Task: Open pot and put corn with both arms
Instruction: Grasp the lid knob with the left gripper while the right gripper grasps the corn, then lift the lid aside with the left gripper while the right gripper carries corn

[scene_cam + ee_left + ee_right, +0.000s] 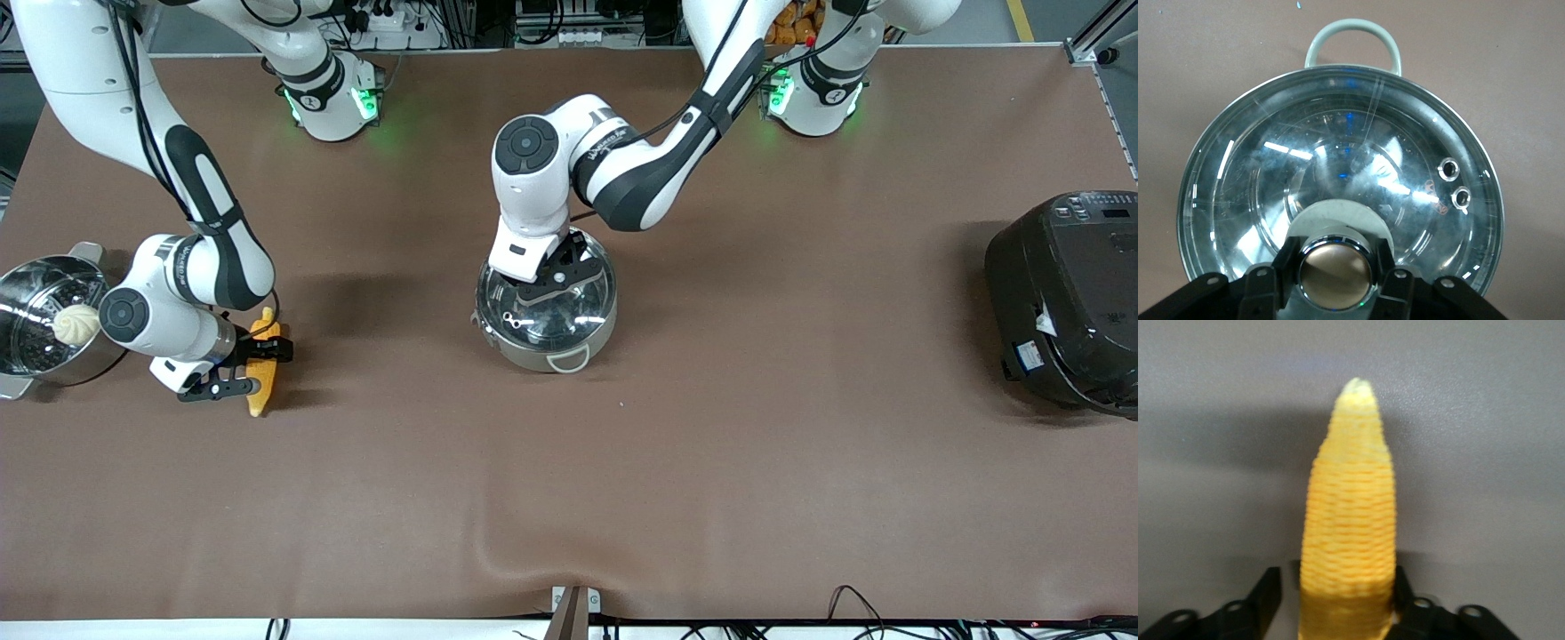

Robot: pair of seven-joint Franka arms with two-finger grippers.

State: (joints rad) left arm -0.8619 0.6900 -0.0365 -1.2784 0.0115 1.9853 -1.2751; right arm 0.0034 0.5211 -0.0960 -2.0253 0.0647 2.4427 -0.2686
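The shiny steel pot [544,357] stands mid-table with its glass lid [578,313] on. My left gripper [549,283] is down on the lid, its fingers closed against both sides of the round metal knob [1335,272]; the lid [1338,167] sits flat on the pot rim. The yellow-orange corn [260,378] lies on the table toward the right arm's end. My right gripper [252,369] straddles its thick end, open, with one finger [1268,590] a little off the corn [1350,513] and the other against it.
A steel steamer pot [31,360] with a white bun [76,324] stands beside the right gripper at the table's edge. A big black rice cooker [1067,302] stands at the left arm's end. Brown table cover [569,498] lies nearer the front camera.
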